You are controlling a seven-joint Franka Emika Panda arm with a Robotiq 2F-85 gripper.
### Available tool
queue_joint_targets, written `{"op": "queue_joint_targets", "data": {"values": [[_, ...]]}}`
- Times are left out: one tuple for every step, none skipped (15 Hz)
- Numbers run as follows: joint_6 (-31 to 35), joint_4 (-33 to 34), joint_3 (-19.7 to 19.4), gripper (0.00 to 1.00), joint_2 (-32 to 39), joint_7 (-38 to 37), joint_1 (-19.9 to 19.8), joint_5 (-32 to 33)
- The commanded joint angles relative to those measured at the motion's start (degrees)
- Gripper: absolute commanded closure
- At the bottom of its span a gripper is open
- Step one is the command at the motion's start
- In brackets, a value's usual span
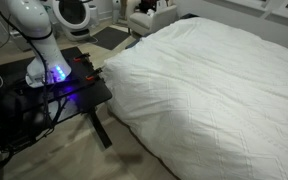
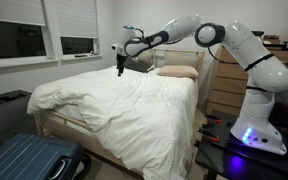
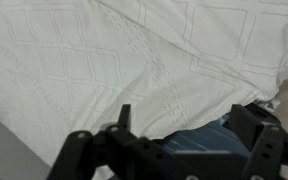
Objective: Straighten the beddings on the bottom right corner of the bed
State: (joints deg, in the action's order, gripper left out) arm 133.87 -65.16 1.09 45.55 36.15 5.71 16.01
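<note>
Exterior view, lower left: blue suitcase [image 2: 29, 160] on the floor, just beside the bed [image 2: 56, 126]. The beddings [image 2: 124, 105] cover the bed across the centre of the frame. They are white and wrinkled, bunched at the near left corner, and hang over the foot edge. Upper centre: gripper [image 2: 121, 68] points down over the far side of the beddings, near the pillow [image 2: 177, 72]. Cannot tell if it touches the fabric. The arm [image 2: 199, 35] reaches in from the right, and its base glows blue at lower right on the black stand [image 2: 219, 155].

Exterior view from beside the base: stand at left, with the beddings filling centre and right. Their near edge droops toward the floor. White armchair [image 1: 149, 20] at top centre, beyond the bed.

Wrist view: the beddings fill the frame, with a quilted grid pattern and a fold crossing the upper right. The gripper is along the bottom edge, jaws spread wide and holding nothing. A blue patch [image 3: 199, 140] shows at bottom centre behind the fingers [image 3: 124, 115]. Cannot tell what it is.
</note>
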Motion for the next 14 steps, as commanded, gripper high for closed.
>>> {"op": "queue_joint_targets", "data": {"values": [[-0.05, -8.31, 3.41, 0.0, -6.45, 1.25, -5.52, -4.43], [-0.29, -9.3, 3.9, 0.0, -7.22, 1.44, -6.72, -5.49], [-0.48, -10.25, 4.04, 0.0, -7.96, 1.42, -7.47, -6.16], [-0.51, -11.22, 4.26, 0.0, -8.6, 1.75, -8.25, -6.68], [-0.16, -5.89, 3.12, 0.0, -4.46, 0.66, -6.77, -4.98], [-0.24, -6.8, 3.25, 0.0, -5.13, 0.7, -7.36, -5.36], [-0.23, -7.48, 3.36, 0.0, -5.61, 0.72, -7.67, -5.54], [-0.22, -7.92, 3.45, 0.0, -5.9, 0.73, -7.76, -5.61], [-0.22, -8.13, 3.55, 0.0, -6.0, 0.74, -7.74, -5.64], [-0.22, -8.17, 3.68, 0.0, -6.01, 0.75, -7.68, -5.66], [-0.22, -8.19, 3.76, 0.0, -6.01, 0.75, -7.64, -5.67], [-0.22, -8.2, 3.78, 0.0, -6.02, 0.76, -7.64, -5.68], [-0.22, -8.21, 3.78, 0.0, -6.01, 0.76, -7.64, -5.68], [-0.22, -8.21, 3.78, 0.0, -6.01, 0.76, -7.64, -5.68]]}}
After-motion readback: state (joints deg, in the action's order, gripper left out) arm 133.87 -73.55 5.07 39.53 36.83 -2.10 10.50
